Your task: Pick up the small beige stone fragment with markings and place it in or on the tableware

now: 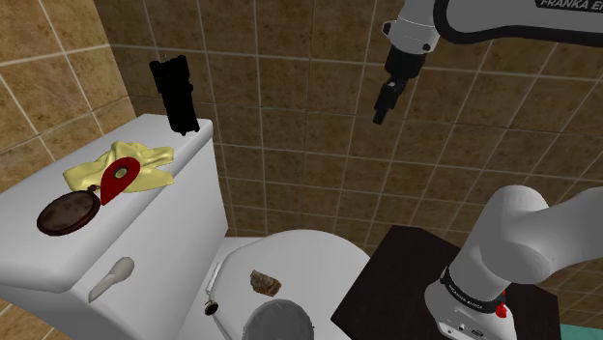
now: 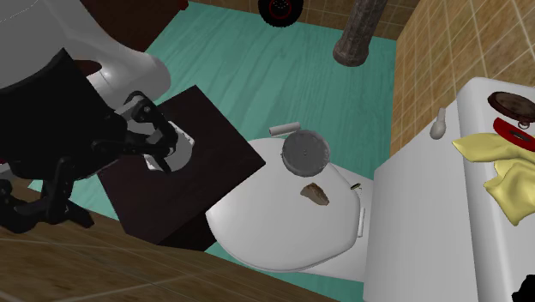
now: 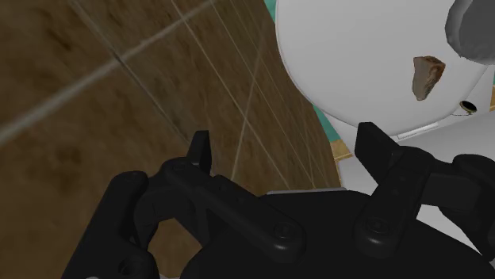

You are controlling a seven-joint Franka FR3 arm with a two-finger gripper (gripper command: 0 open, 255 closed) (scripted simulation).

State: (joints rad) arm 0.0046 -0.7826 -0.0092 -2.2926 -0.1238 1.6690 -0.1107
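A small brownish-beige stone fragment [image 1: 263, 281] [image 2: 315, 195] [image 3: 427, 77] lies on the white toilet lid [image 1: 309, 256] [image 2: 274, 223] [image 3: 349, 55]. Close beside it on the lid sits a round grey dish [image 1: 275, 324] [image 2: 306, 152] [image 3: 472, 28]. A dark brown round plate [image 1: 67, 212] [image 2: 512, 102] rests on the toilet tank. My gripper [image 1: 385, 101] [image 3: 289, 150] hangs high in front of the tiled wall, well above and away from the stone. It is open, fingers [image 3: 377, 143] apart with nothing between them.
On the tank lid [image 1: 145, 232] lie a yellow cloth [image 1: 121, 164] [image 2: 506, 176], a red object [image 1: 118, 180] and an upright black object [image 1: 174, 94]. A small metal piece [image 1: 210, 308] [image 2: 354, 185] lies between the toilet lid and the tank. The dark stand [image 1: 406, 280] adjoins the toilet.
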